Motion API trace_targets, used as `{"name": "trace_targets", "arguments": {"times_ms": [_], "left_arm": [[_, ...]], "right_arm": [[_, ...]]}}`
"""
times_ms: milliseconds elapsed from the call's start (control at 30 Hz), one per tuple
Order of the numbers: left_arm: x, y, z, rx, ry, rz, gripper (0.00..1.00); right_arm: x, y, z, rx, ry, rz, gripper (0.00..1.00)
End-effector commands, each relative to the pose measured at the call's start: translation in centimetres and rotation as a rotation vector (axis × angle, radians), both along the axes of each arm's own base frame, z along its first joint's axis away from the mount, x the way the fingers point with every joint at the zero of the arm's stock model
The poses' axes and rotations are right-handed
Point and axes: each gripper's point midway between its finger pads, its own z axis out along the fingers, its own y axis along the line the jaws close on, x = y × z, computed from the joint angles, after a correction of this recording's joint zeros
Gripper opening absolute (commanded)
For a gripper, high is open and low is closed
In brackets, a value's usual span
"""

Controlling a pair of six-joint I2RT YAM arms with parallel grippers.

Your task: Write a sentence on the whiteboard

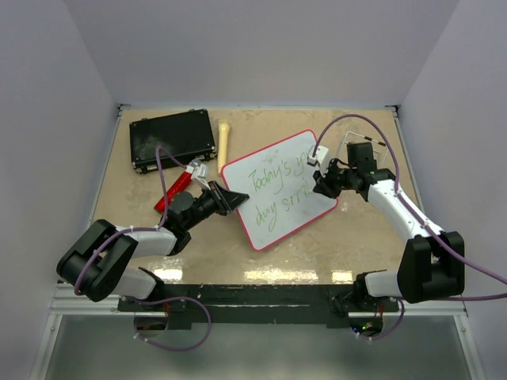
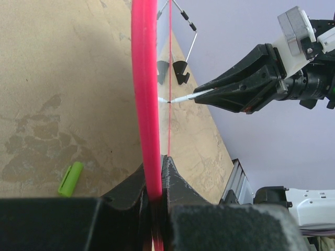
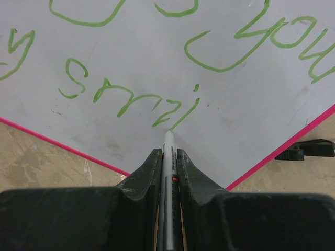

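Observation:
The whiteboard [image 1: 279,223], white with a red-pink rim, is held up tilted above the middle of the table. The sentence [image 1: 273,180] runs across it in two green cursive lines. My left gripper [image 1: 233,199] is shut on the board's left rim; in the left wrist view that rim [image 2: 144,89] stands edge-on between the jaws of the gripper [image 2: 156,178]. My right gripper [image 1: 321,187] is shut on a white marker [image 3: 168,149]. The marker's tip touches the whiteboard [image 3: 131,47] at the end of the sentence's lower line [image 3: 131,102]. The marker's tip [image 2: 178,98] also shows from the side.
A black case [image 1: 173,140] lies at the back left. A cream stick [image 1: 224,142] lies beside it, and a red-handled tool [image 1: 176,190] lies by my left arm. A wire stand [image 1: 366,149] is behind the right gripper. A green cap [image 2: 70,179] rests on the tabletop.

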Motion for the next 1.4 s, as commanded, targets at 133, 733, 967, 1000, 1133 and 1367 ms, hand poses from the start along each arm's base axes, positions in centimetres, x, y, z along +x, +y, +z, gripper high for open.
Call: {"name": "trace_targets", "arguments": {"times_ms": [133, 733, 967, 1000, 1133, 1367], "left_arm": [[-0.2, -0.1, 0.2, 0.038, -0.076, -0.022, 0.0], [-0.2, 0.0, 0.0, 0.039, -0.075, -0.018, 0.0], [-0.2, 0.0, 0.1, 0.037, -0.077, -0.019, 0.0], [-0.2, 0.0, 0.1, 0.037, -0.077, -0.019, 0.0], [-0.1, 0.1, 0.1, 0.04, -0.076, -0.016, 0.0], [-0.2, 0.0, 0.2, 0.038, -0.078, -0.019, 0.0]], "right_arm": [[0.9, -1.0, 0.4, -0.036, -0.045, -0.06, 0.0], [2.2, -0.3, 2.3, 0.037, -0.089, -0.073, 0.0], [2.4, -0.3, 1.1, 0.032, -0.048, -0.071, 0.0], [2.5, -0.4, 1.2, 0.028, -0.055, -0.081, 0.0], [3.1, -1.2, 1.4, 0.003, -0.077, -0.132, 0.0], [3.9, -1.8, 2.1, -0.01, -0.117, -0.17, 0.0]]}}
